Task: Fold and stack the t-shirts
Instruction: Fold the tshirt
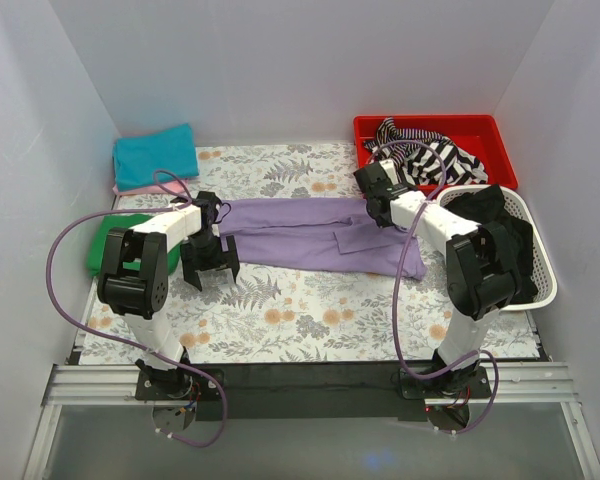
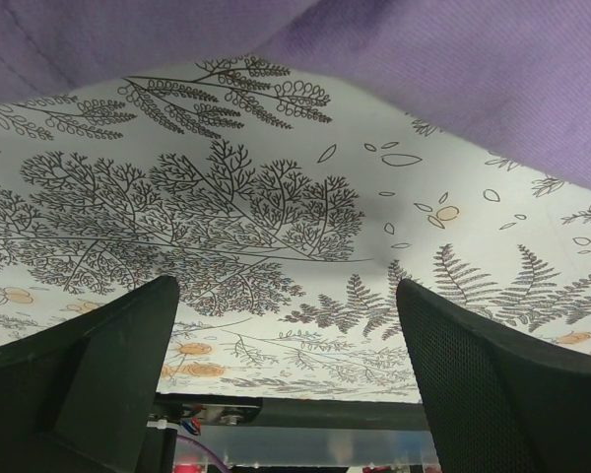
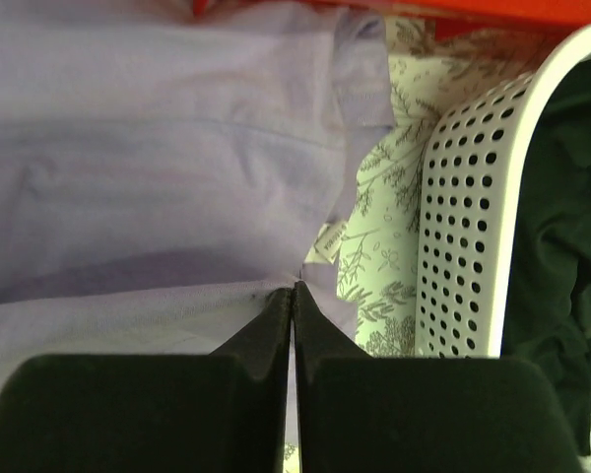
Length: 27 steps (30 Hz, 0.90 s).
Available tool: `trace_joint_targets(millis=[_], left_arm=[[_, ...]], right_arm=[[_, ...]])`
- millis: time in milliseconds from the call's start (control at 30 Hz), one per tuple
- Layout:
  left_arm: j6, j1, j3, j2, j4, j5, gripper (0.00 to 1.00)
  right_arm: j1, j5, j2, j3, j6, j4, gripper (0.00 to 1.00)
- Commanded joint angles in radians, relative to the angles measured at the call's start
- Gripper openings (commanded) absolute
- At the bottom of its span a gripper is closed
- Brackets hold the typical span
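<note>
A lavender t-shirt [image 1: 310,232] lies as a long folded band across the middle of the floral table. My right gripper [image 1: 380,208] sits at its right end, shut on a thin edge of the lavender cloth [image 3: 158,177] beside a small label. My left gripper [image 1: 208,268] hangs open just in front of the shirt's left end, with nothing between its fingers [image 2: 108,345]; the lavender hem [image 2: 453,79] lies beyond them. At the back left a folded teal t-shirt [image 1: 156,155] rests on a pink one [image 1: 122,187]. A folded green t-shirt [image 1: 102,240] lies at the left edge.
A red bin [image 1: 480,130] holding striped cloth [image 1: 425,158] stands at the back right. A white perforated basket [image 1: 542,275] with black cloth [image 1: 492,215] is close to the right arm. The basket wall [image 3: 463,217] stands just right of the right gripper's fingers.
</note>
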Motion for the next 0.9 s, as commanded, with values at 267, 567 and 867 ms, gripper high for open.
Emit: trace_joint_targets(millis=[267, 567, 867], left_arm=[[0.012, 0.002, 0.009, -0.034, 0.011, 0.034, 0.93], [-0.002, 0.002, 0.063, -0.108, 0.049, -0.011, 0.93], [-0.065, 0.011, 0.061, -0.122, 0.119, -0.114, 0.97]], right_arm=[[-0.003, 0.015, 0.096, 0.073, -0.068, 0.037, 0.55], [-0.002, -0.135, -0.064, 0.065, -0.032, 0.046, 0.7], [0.049, -0.355, -0.023, 0.039, -0.006, 0.069, 0.68]])
